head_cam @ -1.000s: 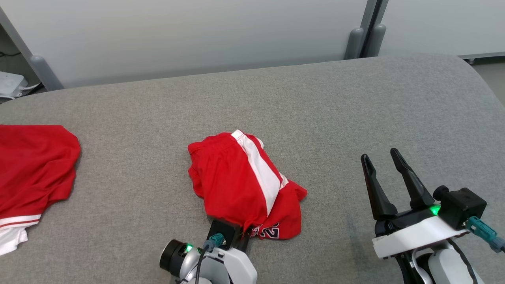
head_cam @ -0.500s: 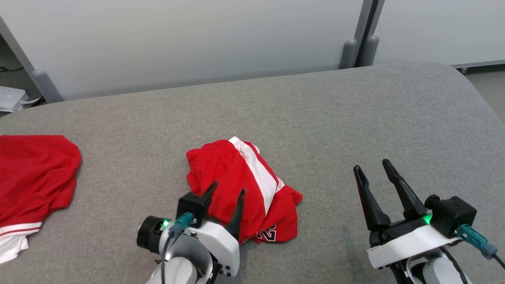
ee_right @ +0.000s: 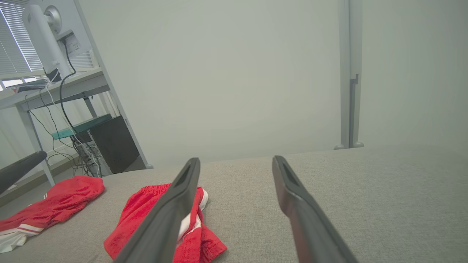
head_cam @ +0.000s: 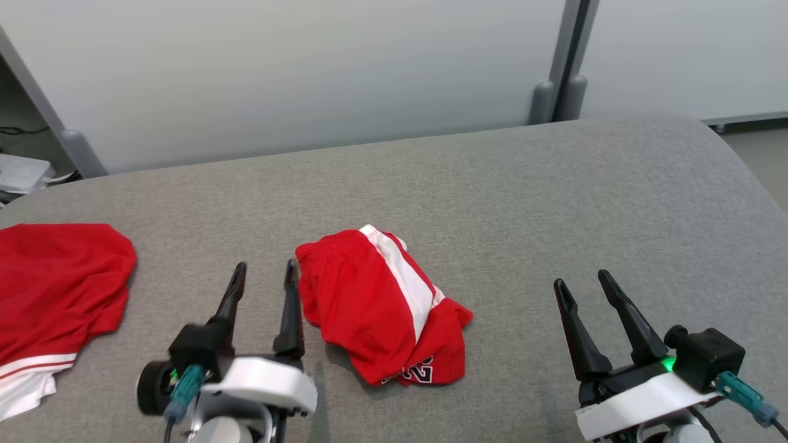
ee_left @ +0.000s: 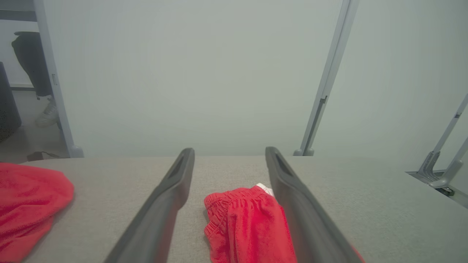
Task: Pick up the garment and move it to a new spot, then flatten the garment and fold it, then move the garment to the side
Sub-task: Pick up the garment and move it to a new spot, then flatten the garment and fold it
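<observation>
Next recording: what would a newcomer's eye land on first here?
The crumpled red shorts with a white side stripe, lying midway across the grey fabric surface. The left gripper stands open just beside them, the right gripper open further right; a second red garment lies at the far left.

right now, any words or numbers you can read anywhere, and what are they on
"2": dark, white-outlined numeral on the near edge of the crumpled red shorts; the character beside it is folded under and unreadable.
Label on the back of the monitor: too small to read.
Nothing else legible.
</observation>
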Available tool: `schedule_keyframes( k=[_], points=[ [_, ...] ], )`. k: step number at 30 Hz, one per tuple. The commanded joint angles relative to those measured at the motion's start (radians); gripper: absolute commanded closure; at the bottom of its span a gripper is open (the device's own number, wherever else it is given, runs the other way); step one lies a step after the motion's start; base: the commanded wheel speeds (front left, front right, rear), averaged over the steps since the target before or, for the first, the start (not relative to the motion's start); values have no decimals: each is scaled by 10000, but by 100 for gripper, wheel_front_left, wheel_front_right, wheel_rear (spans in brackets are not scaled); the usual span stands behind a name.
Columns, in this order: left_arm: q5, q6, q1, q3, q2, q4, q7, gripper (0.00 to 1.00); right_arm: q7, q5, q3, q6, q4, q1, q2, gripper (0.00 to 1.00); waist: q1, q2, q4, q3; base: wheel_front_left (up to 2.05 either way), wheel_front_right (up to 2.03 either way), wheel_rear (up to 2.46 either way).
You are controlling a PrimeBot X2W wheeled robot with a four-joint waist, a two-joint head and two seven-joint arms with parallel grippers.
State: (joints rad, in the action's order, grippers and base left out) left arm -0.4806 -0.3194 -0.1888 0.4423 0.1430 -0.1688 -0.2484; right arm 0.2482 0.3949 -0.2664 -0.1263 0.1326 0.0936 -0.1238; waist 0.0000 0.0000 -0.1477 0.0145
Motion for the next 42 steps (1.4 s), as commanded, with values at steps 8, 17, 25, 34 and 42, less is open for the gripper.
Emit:
schedule_keyframes(
  k=[8, 17, 25, 34, 42],
  points=[
    [1876, 200, 1717, -1464, 525, 1608, -131, 0, 136, -271, 171, -44, -519, -431, -69, 0, 0, 0, 693, -378, 0, 0, 0],
    [2478, 607, 2909, -2002, 294, 1653, -132, 0, 136, -324, 346, -44, -537, -983, -128, 0, 0, 0, 1158, -692, 0, 0, 0],
    [2575, 1018, 3165, -2371, 53, 1224, -133, 0, 136, -276, 244, -44, -364, -1249, -116, 0, 0, 0, 1280, -894, 0, 0, 0],
    [2618, 1198, 2650, -2564, -153, 927, -133, 0, 136, -213, 78, -44, -296, -1163, -160, 0, 0, 0, 1120, -768, 0, 0, 0],
    [2599, 1538, 1524, -2373, -403, 472, -133, 0, 136, -127, -5, -44, -265, -970, -267, 0, 0, 0, 673, -426, 0, 0, 0]
  ],
)
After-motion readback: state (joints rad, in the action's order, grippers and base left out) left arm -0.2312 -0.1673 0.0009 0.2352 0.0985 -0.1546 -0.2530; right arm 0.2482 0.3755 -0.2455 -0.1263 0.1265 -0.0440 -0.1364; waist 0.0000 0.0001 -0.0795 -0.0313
